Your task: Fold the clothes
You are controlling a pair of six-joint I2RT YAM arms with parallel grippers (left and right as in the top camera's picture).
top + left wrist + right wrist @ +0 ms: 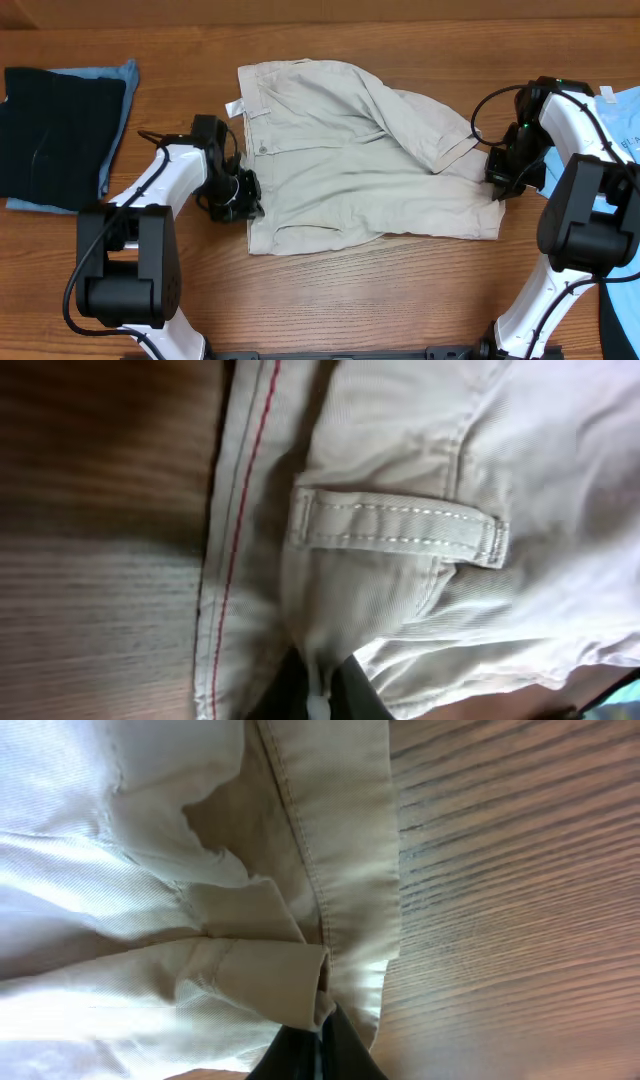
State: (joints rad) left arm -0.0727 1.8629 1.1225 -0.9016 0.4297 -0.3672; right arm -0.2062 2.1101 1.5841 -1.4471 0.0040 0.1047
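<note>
Brown wooden table (pixel 330 300): pale beige khaki cotton shorts (pixel 340 170) lie mid-table, rumpled. I read left gripper (pixel 240 197) pinching waistband edge, right gripper (pixel 500 178) pinching leg hem. Light, limp cloth; I'd hold stitched seams.

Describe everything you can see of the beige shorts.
The khaki shorts are pale beige and cotton-looking, lying flat but wrinkled on the wooden table, waistband at the left. One leg is folded over at the upper right. A white label sticks out at the waistband; a belt loop and red stitching show close up. The left claw pinches the waistband edge, the right claw a leg hem.
</note>
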